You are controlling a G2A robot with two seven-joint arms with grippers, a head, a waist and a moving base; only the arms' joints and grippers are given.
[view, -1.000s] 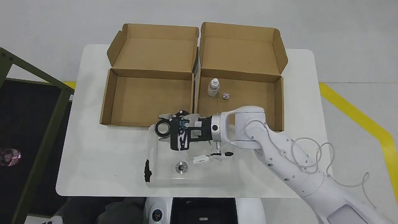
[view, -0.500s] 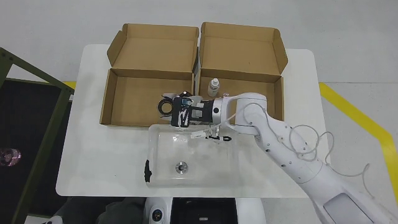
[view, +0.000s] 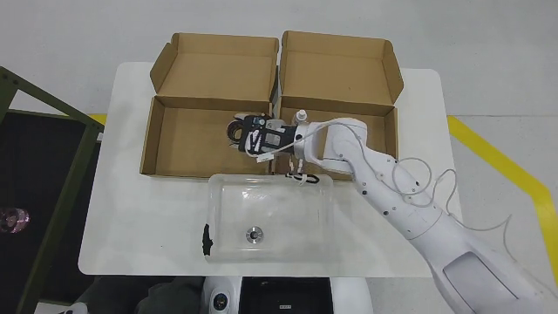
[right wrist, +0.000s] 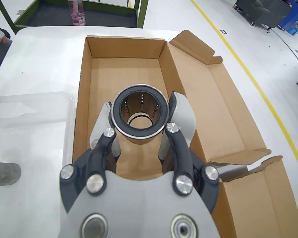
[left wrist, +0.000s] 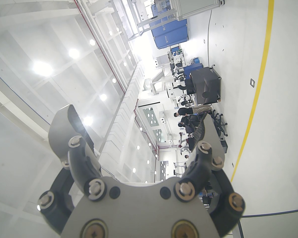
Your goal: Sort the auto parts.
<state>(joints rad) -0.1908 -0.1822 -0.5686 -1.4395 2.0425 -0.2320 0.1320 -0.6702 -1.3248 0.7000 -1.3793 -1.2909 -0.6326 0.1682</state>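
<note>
The right pincer clamps a linear ball bearing across its smooth outer sleeve above the left cardboard box, a heavy, rigid, probably slippery part, while the left pincer gapes wide.

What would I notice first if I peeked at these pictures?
The right gripper squeezes a chunky black-rimmed bearing, hanging over an open cardboard box. Nearer the robot sits a clear tub with one small round metal part inside.
</note>
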